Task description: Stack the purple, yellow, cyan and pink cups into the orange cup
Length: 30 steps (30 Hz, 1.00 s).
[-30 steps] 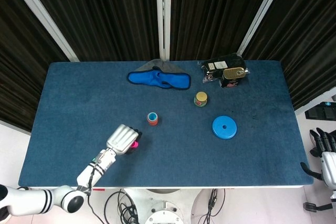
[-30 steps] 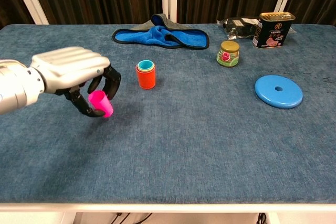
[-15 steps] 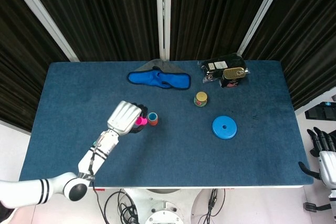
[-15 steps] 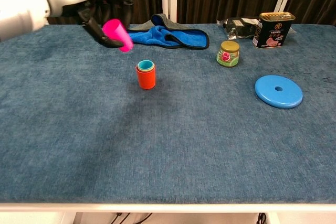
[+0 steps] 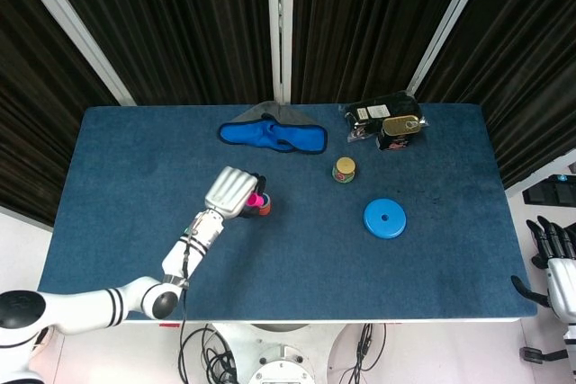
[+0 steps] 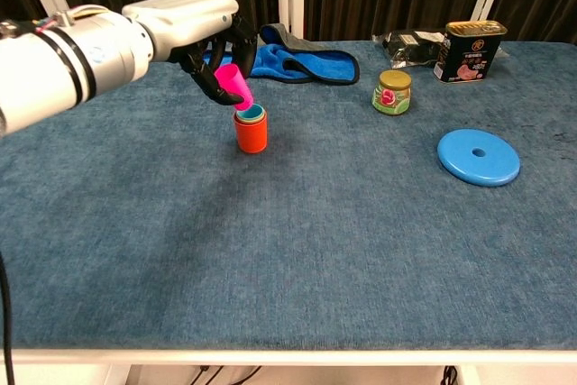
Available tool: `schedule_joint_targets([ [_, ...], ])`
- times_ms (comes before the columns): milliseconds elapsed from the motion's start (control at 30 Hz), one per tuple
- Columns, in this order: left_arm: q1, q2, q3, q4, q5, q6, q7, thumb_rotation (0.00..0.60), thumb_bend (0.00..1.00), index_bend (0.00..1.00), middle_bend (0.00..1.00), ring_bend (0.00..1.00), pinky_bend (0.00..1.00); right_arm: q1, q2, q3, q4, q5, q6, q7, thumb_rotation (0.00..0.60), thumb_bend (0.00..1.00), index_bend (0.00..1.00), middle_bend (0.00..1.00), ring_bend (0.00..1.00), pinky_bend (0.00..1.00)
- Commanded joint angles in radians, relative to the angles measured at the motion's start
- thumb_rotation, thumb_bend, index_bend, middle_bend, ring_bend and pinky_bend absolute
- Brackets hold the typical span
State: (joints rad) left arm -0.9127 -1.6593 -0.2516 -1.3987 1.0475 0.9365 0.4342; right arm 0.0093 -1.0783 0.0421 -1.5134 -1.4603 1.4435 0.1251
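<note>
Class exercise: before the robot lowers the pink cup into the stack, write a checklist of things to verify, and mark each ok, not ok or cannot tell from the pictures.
1. Pink cup held by the left hand: ok.
2. Pink cup above the orange cup: ok, its bottom sits just over the rim.
3. Pink cup upright: not ok, it is tilted.
4. Cyan cup already nested in the orange cup: ok.
5. Purple cup nested: cannot tell.
6. Right hand away from the stack: ok, beyond the table edge.

Left hand (image 6: 194, 29) with pink cup (image 6: 233, 84), now just above orange cup (image 6: 251, 133).
</note>
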Motion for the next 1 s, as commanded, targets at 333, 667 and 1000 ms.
schedule_joint_targets([
  [333,-0.037,-0.086,-0.005,0.14,0.014,-0.025,-0.066,0.6,0.28,0.53,0.54,0.57,0.72,-0.002,-0.005,0.001,0.02,0.011,-0.006,0.025,0.6,0.17,0.0,0.0,0.0,0.0],
  [667,-0.043,-0.091,0.01,0.162,0.003,-0.043,-0.037,0.6,0.28,0.5,0.52,0.57,0.72,-0.003,-0.009,0.001,0.046,0.011,-0.008,0.052,0.6,0.17,0.0,0.0,0.0,0.0],
  [1000,-0.039,-0.078,0.022,0.148,0.048,-0.001,-0.015,0.6,0.23,0.19,0.33,0.39,0.6,-0.005,-0.007,0.001,0.048,0.017,-0.011,0.055,0.6,0.17,0.0,0.0,0.0,0.0],
])
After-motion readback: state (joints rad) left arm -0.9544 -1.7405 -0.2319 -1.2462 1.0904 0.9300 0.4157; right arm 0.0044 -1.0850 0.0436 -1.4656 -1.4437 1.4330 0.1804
